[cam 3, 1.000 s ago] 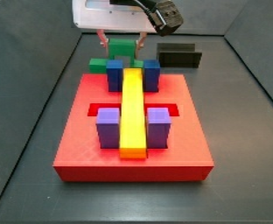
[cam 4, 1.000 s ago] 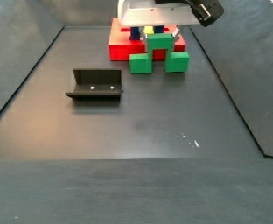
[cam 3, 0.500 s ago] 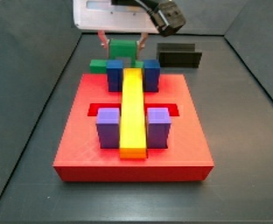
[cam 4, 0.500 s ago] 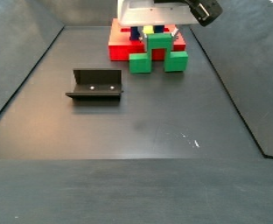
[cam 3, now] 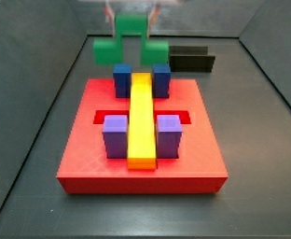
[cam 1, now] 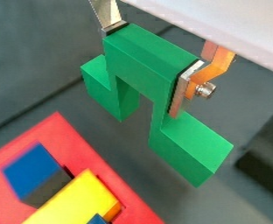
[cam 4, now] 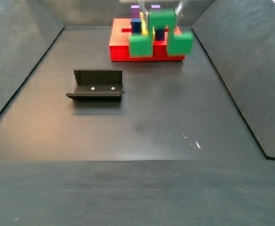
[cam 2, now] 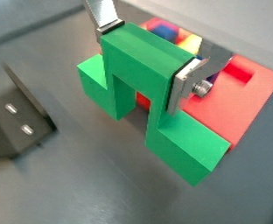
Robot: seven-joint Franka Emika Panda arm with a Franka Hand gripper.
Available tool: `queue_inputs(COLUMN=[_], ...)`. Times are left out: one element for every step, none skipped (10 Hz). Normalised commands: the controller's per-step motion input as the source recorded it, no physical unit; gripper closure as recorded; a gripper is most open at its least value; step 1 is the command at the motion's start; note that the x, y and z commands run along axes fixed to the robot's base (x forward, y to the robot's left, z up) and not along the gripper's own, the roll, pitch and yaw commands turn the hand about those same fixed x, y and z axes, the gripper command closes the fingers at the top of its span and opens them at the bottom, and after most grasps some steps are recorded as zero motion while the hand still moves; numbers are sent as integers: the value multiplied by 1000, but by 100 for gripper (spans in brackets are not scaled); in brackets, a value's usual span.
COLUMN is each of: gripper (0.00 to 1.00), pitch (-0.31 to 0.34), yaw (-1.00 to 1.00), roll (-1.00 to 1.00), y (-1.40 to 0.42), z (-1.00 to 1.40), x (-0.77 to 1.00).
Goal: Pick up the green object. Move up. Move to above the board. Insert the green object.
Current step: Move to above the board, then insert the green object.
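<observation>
The green object (cam 3: 126, 44) is an arch-shaped piece hanging in the air beyond the far end of the board (cam 3: 98, 163). It also shows in a side view (cam 4: 162, 35). My gripper (cam 1: 150, 52) is shut on its top bridge, with a silver finger (cam 1: 108, 24) flat on each side. Both wrist views show the arch's feet (cam 2: 163, 140) hanging below the fingers, clear of the floor. My gripper (cam 2: 147, 52) sits beside the board's edge (cam 2: 238, 96), not over it. In the side views the gripper (cam 3: 133, 13) is blurred at the frame's top edge.
The board bears a long yellow bar (cam 3: 141, 117), two purple blocks (cam 3: 116, 135) and two dark blue blocks (cam 3: 123, 79). The fixture (cam 4: 95, 86) stands on the dark floor apart from the board, also seen in a side view (cam 3: 192, 59). Dark walls ring the floor.
My gripper has risen with the green object, which has left the floor. The arm's body has moved up out of both side views.
</observation>
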Motion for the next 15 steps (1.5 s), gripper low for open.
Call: queue_inputs(gripper=[100,100,100,100,100,100,100,100,100,100,100,100,100,100,100], pitch=[32,17,53,87,65,49,99,111,150,169,181,159,114,0,-40], yaw=[-1,-6,-7,-7,-6,-4,-210,-193,-75,-51,-34,-13,-1,0,-9], roll=[-25,-54,-56,-42,-45,-47,96,122,140,79,78,74,39,0,-107], y=[-3,1,-3,5,6,6,-1400,-1400,-1400,-1400,-979,-376,-211,-43,-54], z=[1400,1400,1400,773,395,212,404,364,357,354,254,107,66,-14,-337], x=[-41,13,39,25,30,35,252,238,298,368,282,162,101,0,166])
